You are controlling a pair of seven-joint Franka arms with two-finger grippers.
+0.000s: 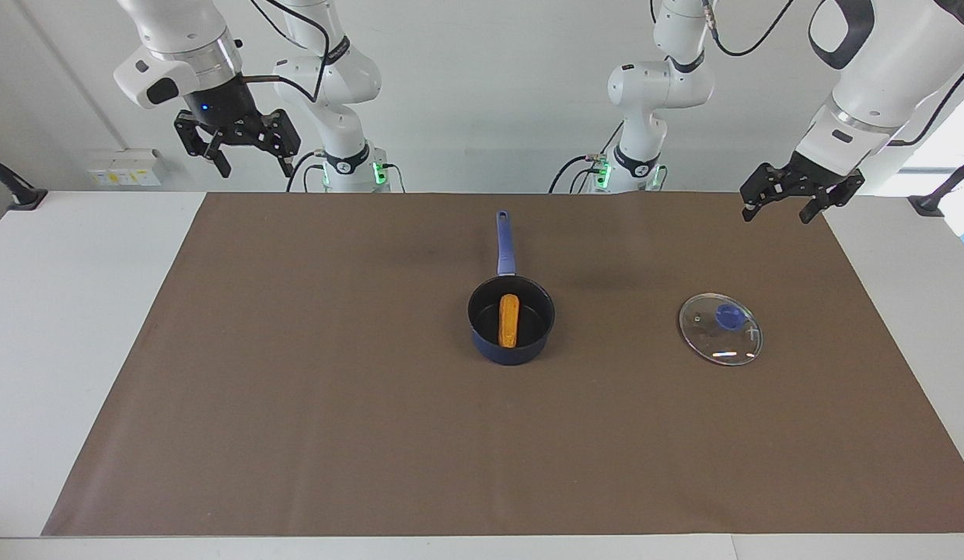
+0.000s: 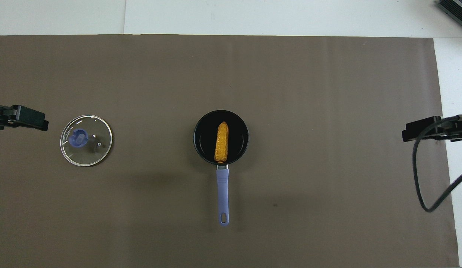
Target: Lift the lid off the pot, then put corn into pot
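1. The corn (image 1: 509, 320), a small orange-yellow bumpy cob tapering to one end, lies inside the pot (image 1: 511, 342), a small dark blue saucepan with a black inside and a long straight blue handle that points toward the robots' edge of the table.
2. The right gripper (image 1: 249, 161) hangs high over the middle of the brown mat's edge at the right arm's end, its two black fingers spread wide and holding nothing.
3. The left gripper (image 1: 779, 211) hangs over the middle of the mat's edge at the left arm's end, fingers parted and empty too.
4. The lid (image 1: 721, 329), a round clear glass disc with a thin metal rim and a blue knob, lies flat on the mat toward the left arm's end, well apart from the pot.
5. Both steps look done: lid off, corn in the pot. Nothing seems left.
6. The pot sits mid-table, well apart from both grippers; the lid lies nearer the left gripper, not touching it.
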